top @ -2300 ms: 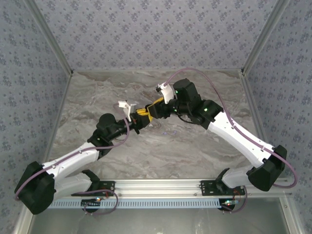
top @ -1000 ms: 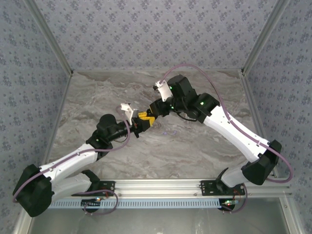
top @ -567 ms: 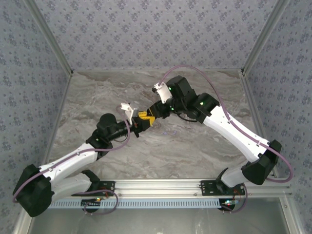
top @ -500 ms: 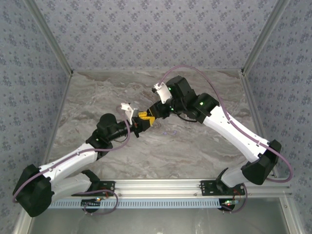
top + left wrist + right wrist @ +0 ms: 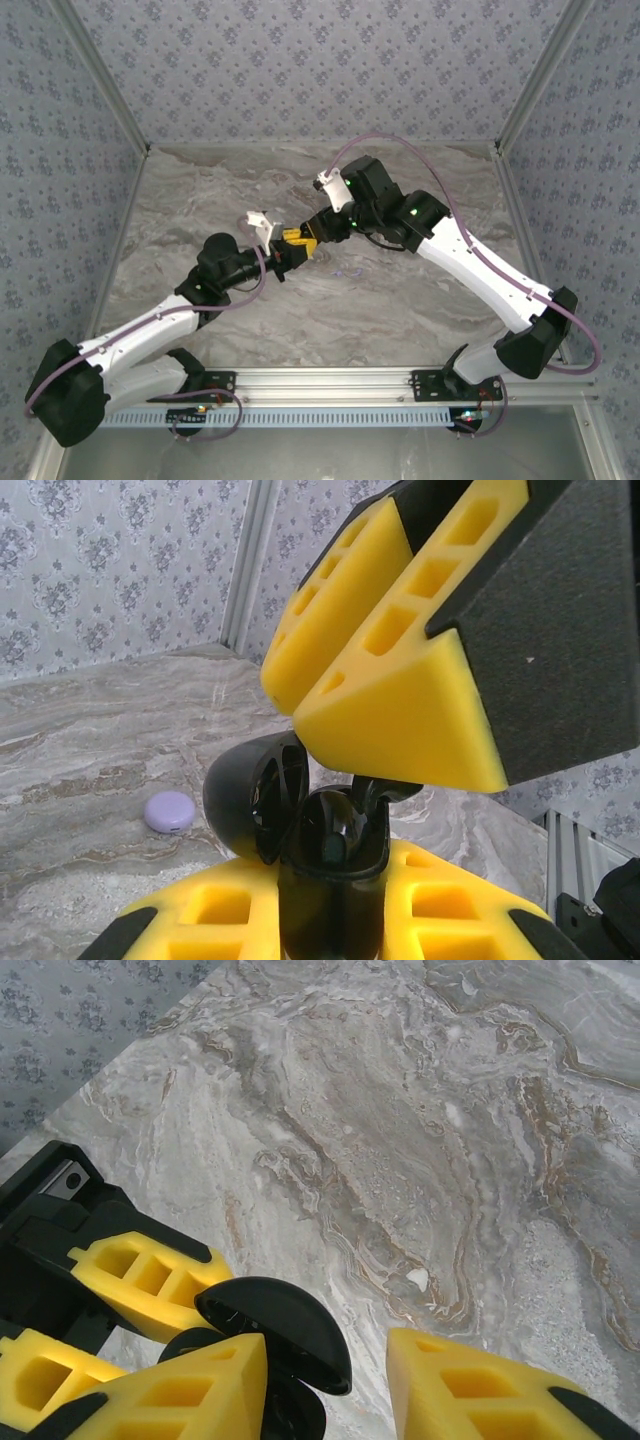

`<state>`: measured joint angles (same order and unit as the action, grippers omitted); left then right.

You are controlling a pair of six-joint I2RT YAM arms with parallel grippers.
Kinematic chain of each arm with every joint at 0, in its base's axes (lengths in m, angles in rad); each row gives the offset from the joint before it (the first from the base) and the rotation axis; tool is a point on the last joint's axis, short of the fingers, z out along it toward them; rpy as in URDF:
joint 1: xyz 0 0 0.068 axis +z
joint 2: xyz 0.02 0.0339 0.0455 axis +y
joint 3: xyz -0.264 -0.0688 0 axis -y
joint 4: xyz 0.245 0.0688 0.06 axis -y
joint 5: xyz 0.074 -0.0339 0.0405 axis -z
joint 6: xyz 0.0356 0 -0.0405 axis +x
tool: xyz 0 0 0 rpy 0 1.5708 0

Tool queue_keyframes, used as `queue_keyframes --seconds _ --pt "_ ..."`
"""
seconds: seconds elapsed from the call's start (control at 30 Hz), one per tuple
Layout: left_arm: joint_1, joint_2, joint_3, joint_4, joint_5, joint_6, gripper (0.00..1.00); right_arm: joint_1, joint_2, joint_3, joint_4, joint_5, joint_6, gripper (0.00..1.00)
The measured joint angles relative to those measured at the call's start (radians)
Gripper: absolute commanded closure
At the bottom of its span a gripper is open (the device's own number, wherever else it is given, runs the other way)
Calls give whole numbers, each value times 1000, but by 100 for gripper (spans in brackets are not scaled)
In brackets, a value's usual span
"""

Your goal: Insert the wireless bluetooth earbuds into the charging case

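Holding the small black plastic charging case up off the grey marbled table, roughly mid-table and a bit left of centre: left gripper is clenched on the case body, with the round lid swung open to one side. That keeps the mouth facing up at the right arm and gives it a fixed target. Right gripper sits just above the case mouth from the right, yellow foam fingers spread with nothing visible between them, so it reads as let go. One glossy black earbud is down in the open well and looks seated or close to it. There's a dark bit just under the right fingertip; can't tell if it's part of the bud. Round pale lilac puck lies on the table well apart from the case, untouched. My read: partway at best, lid not yet closed.
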<state>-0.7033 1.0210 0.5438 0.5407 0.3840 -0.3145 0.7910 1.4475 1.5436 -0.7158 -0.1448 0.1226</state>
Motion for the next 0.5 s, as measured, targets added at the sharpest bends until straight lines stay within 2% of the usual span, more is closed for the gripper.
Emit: queue_keyframes --seconds 0.5 --pt "0 -13 0 -24 -37 6 81 0 -4 -1 1 29 0 48"
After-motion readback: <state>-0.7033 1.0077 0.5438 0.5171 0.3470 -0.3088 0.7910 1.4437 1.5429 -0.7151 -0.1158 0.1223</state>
